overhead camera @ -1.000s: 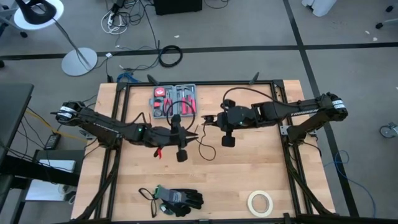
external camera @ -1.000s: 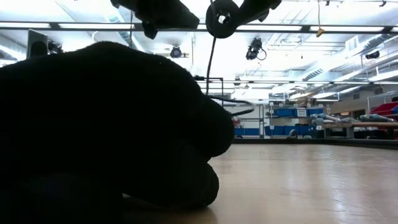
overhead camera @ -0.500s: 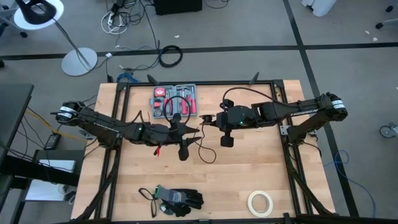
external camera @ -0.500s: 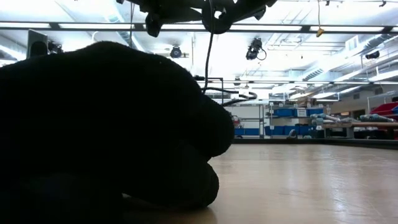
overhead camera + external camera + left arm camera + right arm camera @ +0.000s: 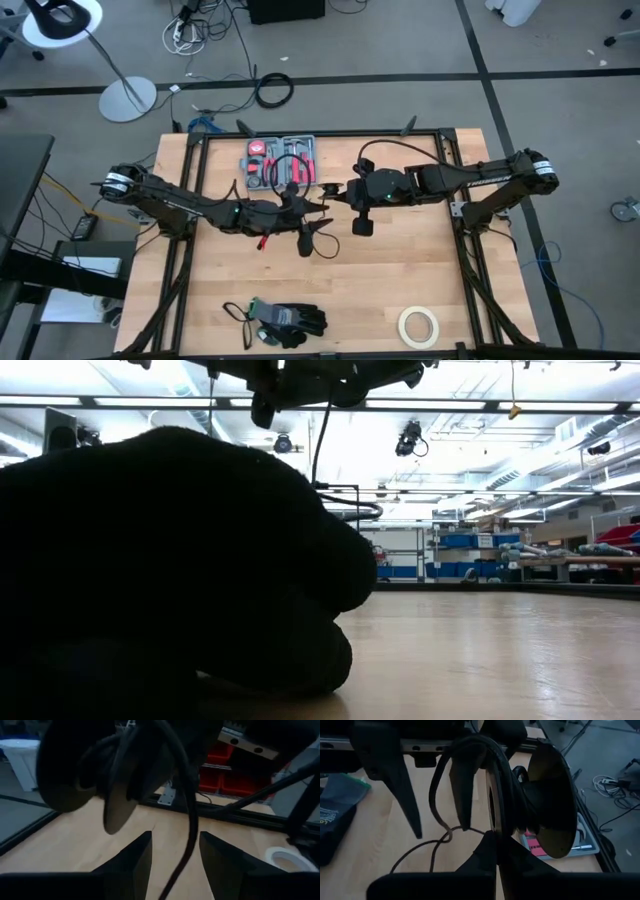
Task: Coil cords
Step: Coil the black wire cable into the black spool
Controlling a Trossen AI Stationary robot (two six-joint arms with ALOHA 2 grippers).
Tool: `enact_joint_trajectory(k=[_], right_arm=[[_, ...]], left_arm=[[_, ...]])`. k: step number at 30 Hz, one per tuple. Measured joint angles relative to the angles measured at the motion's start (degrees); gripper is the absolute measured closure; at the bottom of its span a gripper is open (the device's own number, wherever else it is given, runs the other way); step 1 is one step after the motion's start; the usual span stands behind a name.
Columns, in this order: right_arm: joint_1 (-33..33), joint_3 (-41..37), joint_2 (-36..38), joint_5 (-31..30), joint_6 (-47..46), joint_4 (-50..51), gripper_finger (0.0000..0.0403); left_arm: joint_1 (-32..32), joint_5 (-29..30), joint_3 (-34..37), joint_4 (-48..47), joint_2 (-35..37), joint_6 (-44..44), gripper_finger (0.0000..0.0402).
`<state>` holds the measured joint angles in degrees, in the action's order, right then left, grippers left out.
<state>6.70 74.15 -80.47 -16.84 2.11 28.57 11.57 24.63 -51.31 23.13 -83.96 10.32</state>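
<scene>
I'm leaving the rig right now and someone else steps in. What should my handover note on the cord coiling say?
Left tool: open, above mid-table, holding nothing; the cord runs between its fingers.
Right tool: shut on the rim of the cord's spool, close to the left tool.
Cord: several turns gathered at the right tool; a loose tail hangs down and loops above the table.
Also on the table: tool case, black gloves, tape roll.
Done: part of the coil.
Left: wind in the tail, set the coil down.
</scene>
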Motion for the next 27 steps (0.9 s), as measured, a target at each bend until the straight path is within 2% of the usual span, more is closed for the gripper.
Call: enact_joint_trajectory(k=[5,12,16,20,27], right_arm=[[0.0,0.0,0.0,0.0,0.0,0.3,0.0403],[0.0,0.0,0.0,0.0,0.0,0.2,0.0403],[0.0,0.0,0.0,0.0,0.0,0.3,0.0403],[0.0,0.0,0.0,0.0,0.0,1.6,0.0403],[1.1,0.0,0.2,-0.1,0.0,2.8,0.0403]], left_arm=[[0.0,1.2,0.0,-0.2,0.0,-1.6,0.0274],[0.0,1.2,0.0,-0.2,0.0,-2.6,0.0388],[-0.1,1.2,-0.3,-0.8,0.0,-3.0,0.0396],[0.1,1.0,-3.9,-6.3,1.5,-6.2,0.0398],[0.2,2.1,-12.3,-30.1,4.6,-6.6,0.0400]])
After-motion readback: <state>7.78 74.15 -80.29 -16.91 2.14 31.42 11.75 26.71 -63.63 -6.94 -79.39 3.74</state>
